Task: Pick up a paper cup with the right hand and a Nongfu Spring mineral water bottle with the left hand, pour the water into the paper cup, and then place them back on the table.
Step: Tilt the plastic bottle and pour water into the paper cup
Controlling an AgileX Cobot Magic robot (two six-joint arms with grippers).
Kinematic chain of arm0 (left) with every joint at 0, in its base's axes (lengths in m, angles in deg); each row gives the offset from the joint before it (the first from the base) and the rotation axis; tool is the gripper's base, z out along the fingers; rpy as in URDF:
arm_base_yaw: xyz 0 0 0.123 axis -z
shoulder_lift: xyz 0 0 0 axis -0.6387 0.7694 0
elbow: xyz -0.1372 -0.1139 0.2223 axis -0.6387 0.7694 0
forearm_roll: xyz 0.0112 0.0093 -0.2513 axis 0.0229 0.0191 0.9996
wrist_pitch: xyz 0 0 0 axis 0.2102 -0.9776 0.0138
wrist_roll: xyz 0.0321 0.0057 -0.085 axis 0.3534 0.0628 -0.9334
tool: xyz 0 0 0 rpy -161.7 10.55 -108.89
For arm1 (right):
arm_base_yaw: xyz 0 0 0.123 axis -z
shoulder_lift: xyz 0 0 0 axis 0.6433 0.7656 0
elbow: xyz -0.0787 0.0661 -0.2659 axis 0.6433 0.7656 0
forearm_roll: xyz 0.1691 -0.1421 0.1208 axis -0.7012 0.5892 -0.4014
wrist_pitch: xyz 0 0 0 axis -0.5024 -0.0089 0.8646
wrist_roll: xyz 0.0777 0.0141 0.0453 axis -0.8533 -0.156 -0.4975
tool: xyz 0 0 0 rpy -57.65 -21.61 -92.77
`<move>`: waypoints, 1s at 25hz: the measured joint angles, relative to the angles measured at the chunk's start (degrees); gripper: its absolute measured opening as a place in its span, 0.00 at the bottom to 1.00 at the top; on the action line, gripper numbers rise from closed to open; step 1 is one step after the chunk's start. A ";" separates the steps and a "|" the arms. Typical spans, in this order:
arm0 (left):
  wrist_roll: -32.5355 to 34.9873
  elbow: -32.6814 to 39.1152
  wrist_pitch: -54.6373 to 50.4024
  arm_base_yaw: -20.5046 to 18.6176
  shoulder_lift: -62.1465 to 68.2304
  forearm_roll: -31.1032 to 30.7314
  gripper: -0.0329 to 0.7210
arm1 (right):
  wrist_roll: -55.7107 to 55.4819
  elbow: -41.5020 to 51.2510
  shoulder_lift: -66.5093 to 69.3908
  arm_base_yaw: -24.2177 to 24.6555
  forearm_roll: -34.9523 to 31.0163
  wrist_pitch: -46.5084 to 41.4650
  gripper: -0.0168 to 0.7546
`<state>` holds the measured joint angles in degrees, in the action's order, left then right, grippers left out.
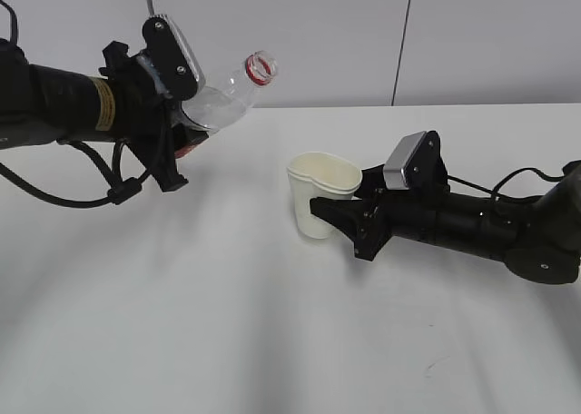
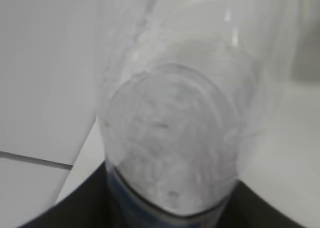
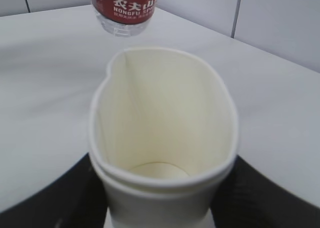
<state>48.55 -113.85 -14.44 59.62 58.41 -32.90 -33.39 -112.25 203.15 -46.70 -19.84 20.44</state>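
My left gripper (image 1: 186, 128) is shut on the Nongfu Spring bottle (image 1: 222, 101) and holds it above the table's back left. The bottle is tilted, its open red-ringed neck (image 1: 260, 67) pointing up and right. In the left wrist view the clear bottle (image 2: 175, 128) fills the frame between the dark fingers (image 2: 80, 208). My right gripper (image 1: 340, 212) is shut on the paper cup (image 1: 320, 192), upright at mid table, its rim squeezed oval. The cup (image 3: 160, 133) sits between the fingers (image 3: 255, 198); its inside looks dry. The bottle's red label (image 3: 127, 5) shows beyond the cup.
The white table (image 1: 227, 323) spreads wide in front of and between both arms. A grey-white wall (image 1: 363, 33) with a dark vertical seam stands behind the table's far edge. Black cables (image 1: 82, 192) hang under the left arm.
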 joint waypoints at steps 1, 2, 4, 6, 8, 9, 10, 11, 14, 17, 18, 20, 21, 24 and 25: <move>0.00 -0.29 -0.23 0.00 -0.20 -1.10 0.46 | 0.00 0.00 0.00 0.00 0.02 0.00 0.55; 0.00 -0.54 -0.49 0.00 -0.27 -2.32 0.46 | 0.00 0.00 0.00 0.00 0.02 0.00 0.55; 0.00 -1.11 -0.84 0.00 -0.35 -4.55 0.46 | 0.00 -0.11 0.00 0.00 0.12 0.00 0.55; 0.05 -1.39 -0.91 0.00 -0.36 -6.88 0.46 | -0.09 -0.34 0.00 -0.04 0.76 0.00 0.55; 0.05 -1.39 -0.91 0.00 -0.41 -8.80 0.46 | -0.22 -0.60 0.00 -0.56 1.16 0.00 0.55; 0.05 -1.39 -0.91 0.00 -0.41 -9.79 0.46 | -0.22 -0.84 0.00 -0.97 1.30 0.00 0.55; 0.05 -1.39 -0.91 0.00 -0.41 -10.56 0.46 | -0.22 -1.12 0.00 -1.37 1.57 -0.26 0.55; 0.05 -1.39 -0.91 0.00 -0.41 -11.53 0.46 | -0.22 -1.26 0.00 -1.60 1.58 -0.49 0.55; 0.05 -1.39 -1.06 0.00 -0.41 -14.31 0.45 | -0.36 -1.50 0.00 -2.05 1.82 -0.70 0.55; 0.05 -1.39 -2.18 0.00 -0.41 -16.94 0.45 | -0.52 -1.63 0.00 -2.05 1.97 -0.70 0.55; 0.05 -1.39 -2.73 0.00 -0.41 -18.01 0.45 | -0.50 -1.63 0.00 -2.05 2.29 -0.70 0.55; 0.05 -1.43 -3.56 0.00 -0.41 -19.62 0.45 | -0.64 -1.73 0.00 -2.05 2.99 -0.70 0.55; 0.05 -1.43 -3.77 0.00 -0.41 -20.18 0.45 | -1.09 -1.76 0.00 -2.05 3.25 -0.70 0.55; 0.05 -1.43 -3.84 0.00 -0.41 -21.87 0.45 | -3.61 -2.48 0.00 -2.05 4.53 -0.36 0.55; 0.05 -1.43 -3.84 0.00 -0.41 -22.55 0.45 | -4.67 -2.71 0.00 -2.05 5.33 -0.27 0.55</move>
<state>48.60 -115.28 -18.28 59.62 58.00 -55.46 -38.06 -114.96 203.15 -48.75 -14.52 20.17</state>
